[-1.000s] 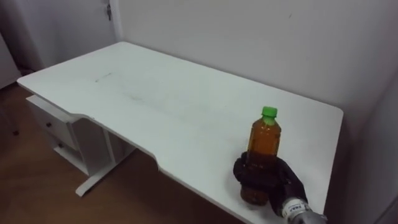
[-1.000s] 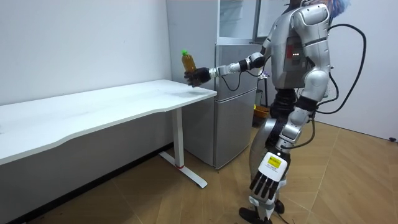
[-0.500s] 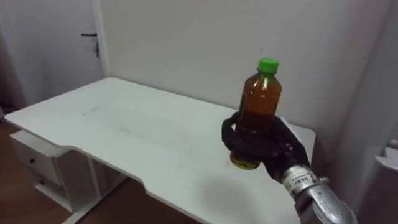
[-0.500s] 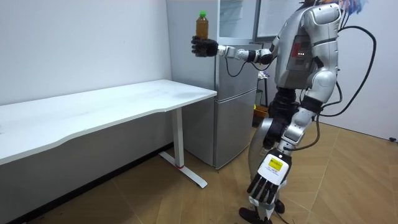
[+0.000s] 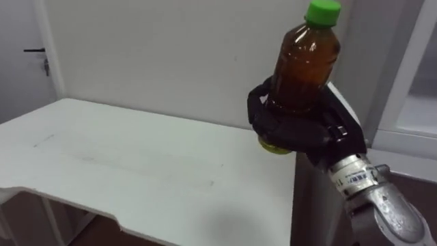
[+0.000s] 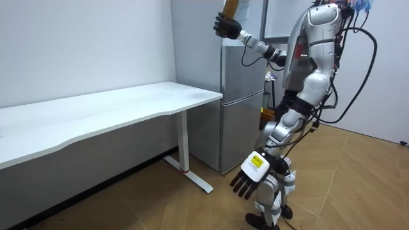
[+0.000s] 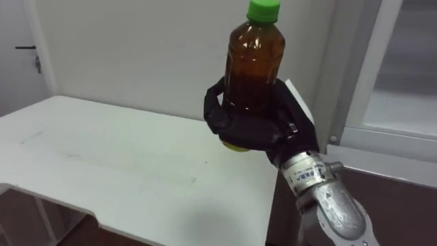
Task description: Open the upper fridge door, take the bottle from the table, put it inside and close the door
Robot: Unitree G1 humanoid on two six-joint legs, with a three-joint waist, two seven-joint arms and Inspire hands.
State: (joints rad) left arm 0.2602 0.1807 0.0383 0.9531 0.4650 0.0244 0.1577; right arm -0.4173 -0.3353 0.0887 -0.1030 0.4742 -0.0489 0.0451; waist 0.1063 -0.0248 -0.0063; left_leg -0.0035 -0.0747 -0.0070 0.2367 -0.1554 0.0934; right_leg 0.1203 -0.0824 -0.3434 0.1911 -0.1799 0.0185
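Note:
An amber bottle [image 5: 304, 61] with a green cap stands upright in my black right hand [image 5: 300, 130], whose fingers are curled round its lower half. I hold it high in the air, past the table's far right corner and in front of the fridge. The room view has the same hand [image 6: 225, 25] raised at the level of the upper fridge [image 6: 246, 19], with the bottle [image 6: 230, 5] reaching the picture's top edge. The upper fridge's pale frame [image 5: 410, 82] shows just right of the bottle. My left hand [image 6: 250, 180] hangs low beside my leg, fingers straight.
A long white table [image 5: 136, 171] stretches out to my left along the wall. The grey lower fridge [image 6: 243, 128] stands against the table's end. A door with a handle [image 5: 37, 51] is at the far left. I stand on wooden floor beside the fridge.
My right hand has lifted the bottle from just above the table's corner up to upper-fridge height. My view has swung right towards the fridge. My left arm has swung forward.

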